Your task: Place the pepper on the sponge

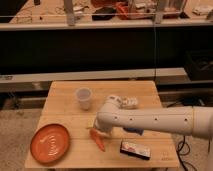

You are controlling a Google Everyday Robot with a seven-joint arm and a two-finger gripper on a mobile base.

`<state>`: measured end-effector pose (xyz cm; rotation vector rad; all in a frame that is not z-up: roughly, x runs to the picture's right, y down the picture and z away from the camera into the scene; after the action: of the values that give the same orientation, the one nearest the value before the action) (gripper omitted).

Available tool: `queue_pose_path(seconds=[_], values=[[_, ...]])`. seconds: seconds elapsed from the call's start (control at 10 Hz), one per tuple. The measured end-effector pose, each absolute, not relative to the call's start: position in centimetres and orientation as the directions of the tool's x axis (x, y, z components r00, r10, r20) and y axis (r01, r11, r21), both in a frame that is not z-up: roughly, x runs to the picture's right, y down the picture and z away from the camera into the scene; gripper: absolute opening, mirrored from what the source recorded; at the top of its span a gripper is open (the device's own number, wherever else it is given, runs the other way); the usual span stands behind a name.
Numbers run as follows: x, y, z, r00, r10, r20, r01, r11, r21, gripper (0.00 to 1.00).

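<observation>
The pepper (99,140), slim and orange, lies on the wooden table (65,95) near the front, just right of the orange plate. My gripper (98,131) hangs at the end of the white arm (150,120), directly over the pepper's upper end and mostly hidden by the wrist. Only a dark blue sliver of the sponge (133,131) shows under the arm's lower edge, right of the pepper.
A translucent cup (84,98) stands at the table's middle back. The round orange plate (50,143) sits at the front left. A flat black box with a white-and-red label (135,149) lies front right. A pale crumpled object (129,103) rests behind the arm.
</observation>
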<state>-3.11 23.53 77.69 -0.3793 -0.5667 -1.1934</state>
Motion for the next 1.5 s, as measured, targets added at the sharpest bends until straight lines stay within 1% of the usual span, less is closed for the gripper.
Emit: queue_pose_path(seconds=[0.8, 1.5], values=[[-4.9, 24.1, 78.2, 0.166, -0.756, 0.634, 0.963, 0.262, 0.060, 0.80], [-5.6, 25.4, 79.4, 0.108, -0.749, 0.654, 0.972, 0.217, 0.088, 0.80]])
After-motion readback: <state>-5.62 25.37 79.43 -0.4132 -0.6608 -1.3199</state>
